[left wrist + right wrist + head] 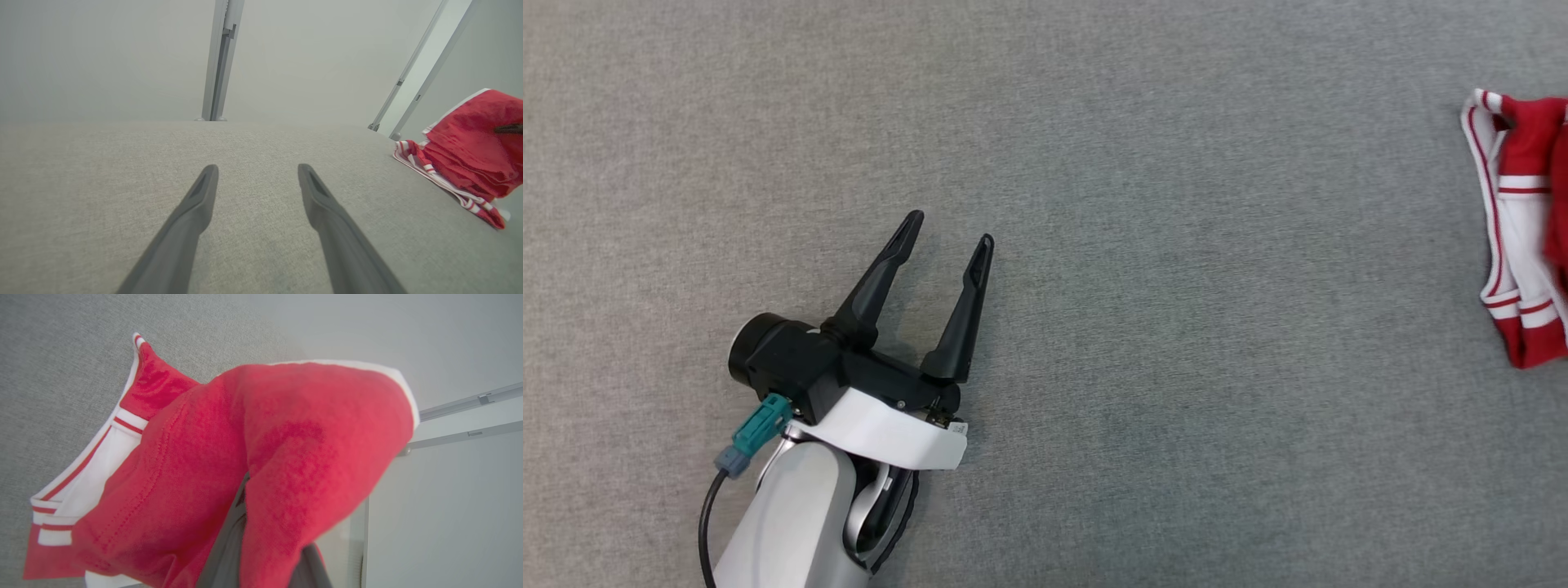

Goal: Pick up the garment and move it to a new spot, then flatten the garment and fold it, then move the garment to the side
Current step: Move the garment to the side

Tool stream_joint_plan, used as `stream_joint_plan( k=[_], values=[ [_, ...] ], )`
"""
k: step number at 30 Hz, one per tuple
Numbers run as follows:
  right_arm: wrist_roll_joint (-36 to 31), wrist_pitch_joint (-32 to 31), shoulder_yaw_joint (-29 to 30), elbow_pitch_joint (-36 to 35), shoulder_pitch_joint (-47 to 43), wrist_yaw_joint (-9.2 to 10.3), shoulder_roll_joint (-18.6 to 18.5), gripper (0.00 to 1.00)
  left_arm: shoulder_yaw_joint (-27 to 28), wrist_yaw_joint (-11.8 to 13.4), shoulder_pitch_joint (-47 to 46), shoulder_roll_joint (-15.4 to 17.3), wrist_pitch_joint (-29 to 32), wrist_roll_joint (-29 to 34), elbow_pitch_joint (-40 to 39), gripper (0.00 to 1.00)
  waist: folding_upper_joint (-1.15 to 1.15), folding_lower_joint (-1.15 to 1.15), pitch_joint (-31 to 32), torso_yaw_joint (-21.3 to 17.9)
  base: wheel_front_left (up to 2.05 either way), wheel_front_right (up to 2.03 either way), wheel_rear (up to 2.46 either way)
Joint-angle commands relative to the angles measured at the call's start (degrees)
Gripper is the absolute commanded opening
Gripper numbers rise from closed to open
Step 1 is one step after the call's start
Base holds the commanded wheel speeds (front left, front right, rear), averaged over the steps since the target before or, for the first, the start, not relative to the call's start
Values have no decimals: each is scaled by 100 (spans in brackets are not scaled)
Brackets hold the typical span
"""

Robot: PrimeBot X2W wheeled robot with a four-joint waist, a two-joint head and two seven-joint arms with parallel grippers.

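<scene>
The garment (1523,245) is red with white panels and red-striped trim, bunched at the far right edge of the grey cloth-covered table (1094,245). In the right wrist view the garment (204,457) drapes over my right gripper (249,490), which is shut on a fold of it; only the lower parts of its dark fingers (226,547) show under the cloth. My left gripper (949,227) rests open and empty at the lower left, far from the cloth. In the left wrist view the garment (470,147) is lifted at the right, with a dark fingertip (508,129) in it.
Beyond the table's far edge stand pale metal frame posts (222,61) and slanted rails (412,69) before a plain wall. Wide bare grey surface lies between my left gripper and the garment.
</scene>
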State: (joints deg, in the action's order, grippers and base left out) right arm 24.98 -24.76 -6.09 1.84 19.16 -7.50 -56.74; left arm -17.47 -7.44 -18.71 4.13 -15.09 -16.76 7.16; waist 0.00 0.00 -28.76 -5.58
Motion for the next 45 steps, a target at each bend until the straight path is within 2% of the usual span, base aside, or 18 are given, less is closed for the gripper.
stream_joint_plan(
  k=[1, 7, 15, 16, 17, 18, 19, 26, 34, 39, 40, 45],
  values=[
    [-40, -44, 69, 29, -61, 2, 1, 0, 28, -7, -96, 22, -2, -29, -20, 100, 0, 0, -63, 65, 0, 0, 0],
    [-402, -307, 641, 85, -276, 2, 247, 0, 79, -7, -126, 65, -2, -87, -5, 100, 0, 0, -267, 190, 0, 0, 0],
    [-832, -615, 1122, -139, -445, 2, 533, 0, 191, -2, -229, 114, 4, -205, 47, 100, 0, 0, -531, 293, 0, 0, 0],
    [-875, -640, 1175, -178, -466, 2, 549, 10, 205, -2, -257, 122, 4, -225, 60, 100, 0, 0, -556, 310, 0, 0, 0],
    [-934, -647, 1217, -224, -505, 2, 542, 38, 226, -3, -270, 131, 4, -232, 74, 100, 0, 0, -576, 326, 0, 0, 0],
    [-990, -659, 1248, -259, -542, 2, 533, 82, 240, -3, -269, 136, 4, -239, 86, 100, 0, 0, -593, 343, 0, 0, 0],
    [-1014, -676, 1283, -279, -563, 2, 552, 100, 250, -3, -270, 137, 5, -251, 99, 100, 0, 0, -606, 359, 0, 0, 0],
    [-1145, -838, 1586, -458, -705, 2, 573, 100, 295, -2, -232, 128, 11, -264, 158, 100, 0, 0, -583, 425, 0, 0, 0],
    [-1193, -1037, 1736, -684, -760, 2, 400, 100, 335, -2, -138, 71, 4, -251, 169, 100, 0, 0, -413, 414, 0, 0, 0],
    [-1281, -986, 1501, -904, -716, 2, -77, 100, 342, -3, -116, 31, 3, -225, 170, 100, 0, 0, -281, 397, 0, 0, 0],
    [-1316, -950, 1409, -959, -610, 2, -271, 100, 338, -3, -99, 20, 2, -216, 172, 100, 0, 0, -217, 403, 0, 0, 0],
    [-1318, -798, 1187, -1093, -115, 2, -384, 100, 376, -3, -64, -5, 2, -198, 183, 100, 0, 0, -65, 430, 0, 0, 0]
  ],
)
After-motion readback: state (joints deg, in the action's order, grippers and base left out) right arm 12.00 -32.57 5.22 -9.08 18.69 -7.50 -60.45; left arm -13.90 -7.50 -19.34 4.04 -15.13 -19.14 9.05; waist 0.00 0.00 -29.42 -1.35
